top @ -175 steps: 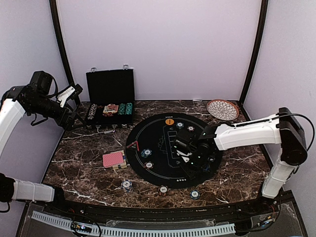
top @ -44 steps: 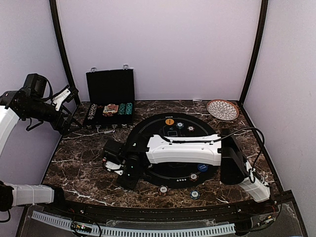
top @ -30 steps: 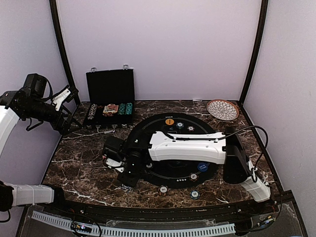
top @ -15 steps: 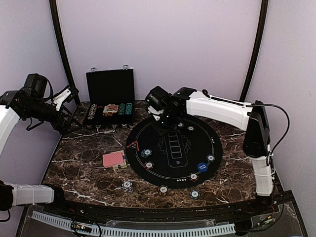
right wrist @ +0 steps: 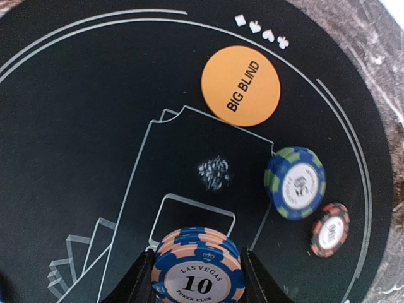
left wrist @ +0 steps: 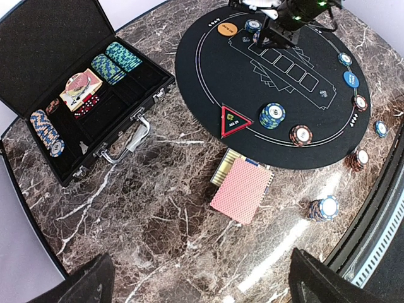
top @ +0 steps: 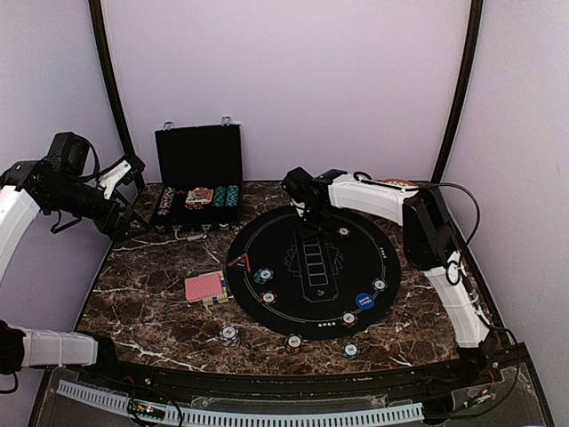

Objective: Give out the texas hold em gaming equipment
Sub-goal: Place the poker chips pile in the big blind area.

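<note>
The right gripper (right wrist: 197,287), jaws closed partway on a stack of blue-and-salmon poker chips (right wrist: 197,262) over the black felt mat (right wrist: 76,126) beside the orange Big Blind button (right wrist: 240,86), may spill them if it releases high, while the left gripper (left wrist: 201,265) hangs wide, empty.

Robot-lab booth: plain lilac walls (top: 284,80) enclosing marble table (top: 151,294).
</note>
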{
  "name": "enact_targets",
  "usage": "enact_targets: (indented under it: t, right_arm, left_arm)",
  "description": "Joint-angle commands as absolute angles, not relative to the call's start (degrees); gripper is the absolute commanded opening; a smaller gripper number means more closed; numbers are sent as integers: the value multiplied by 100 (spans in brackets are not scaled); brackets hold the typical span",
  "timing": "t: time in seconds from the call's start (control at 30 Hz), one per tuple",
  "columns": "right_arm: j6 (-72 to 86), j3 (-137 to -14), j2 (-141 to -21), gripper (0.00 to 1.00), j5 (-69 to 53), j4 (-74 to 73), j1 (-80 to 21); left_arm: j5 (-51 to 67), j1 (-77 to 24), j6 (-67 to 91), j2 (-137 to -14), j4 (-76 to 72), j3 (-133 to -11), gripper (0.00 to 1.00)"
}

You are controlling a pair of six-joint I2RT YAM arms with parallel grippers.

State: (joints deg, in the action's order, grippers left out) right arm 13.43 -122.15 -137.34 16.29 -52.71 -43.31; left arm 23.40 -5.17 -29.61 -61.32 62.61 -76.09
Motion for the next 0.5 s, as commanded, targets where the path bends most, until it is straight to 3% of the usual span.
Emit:
enact_targets:
  t: [0.0,0.23,0.47]
  right_arm:
    - [1506,-12679,-14117,17,1687,-4928,-4193]
    - [1603,-12849,-14475,18,1524,-4649,-4015]
    - [1617,-13071,-14791,30,1305,-4627,-4008]
  left_arm:
    - [2466,-545,-2974,-6219,6219,-7779,99]
    - [2474,-549,-2962,-6314,6231,-7814,99]
    - [2446,-549,-2991,-6313,6222,-7769,99]
